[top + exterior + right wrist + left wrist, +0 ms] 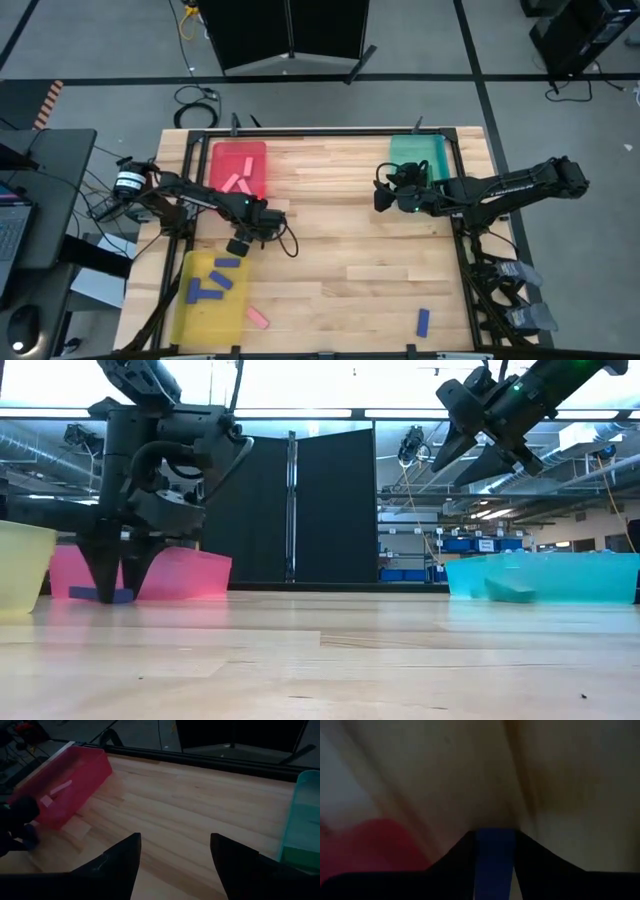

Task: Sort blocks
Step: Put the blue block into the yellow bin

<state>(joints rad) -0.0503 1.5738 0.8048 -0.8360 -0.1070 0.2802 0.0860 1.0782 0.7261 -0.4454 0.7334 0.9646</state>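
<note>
Left gripper (118,592) at frame left closing around blue block (494,860), likely light, stiff, slick, best pinched across narrow sides; right gripper (175,851) spread, empty.

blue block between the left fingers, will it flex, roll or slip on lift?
The blue block looks like a flat, straight-edged bar, so probably rigid and unlikely to roll. It seems light for its size. The left gripper has it across the narrow width; smooth faces might let it pivot.

wooden table (350,270); red tray (240,150), yellow tray (190,315), teal tray (418,150); loose blocks (423,321)
</note>
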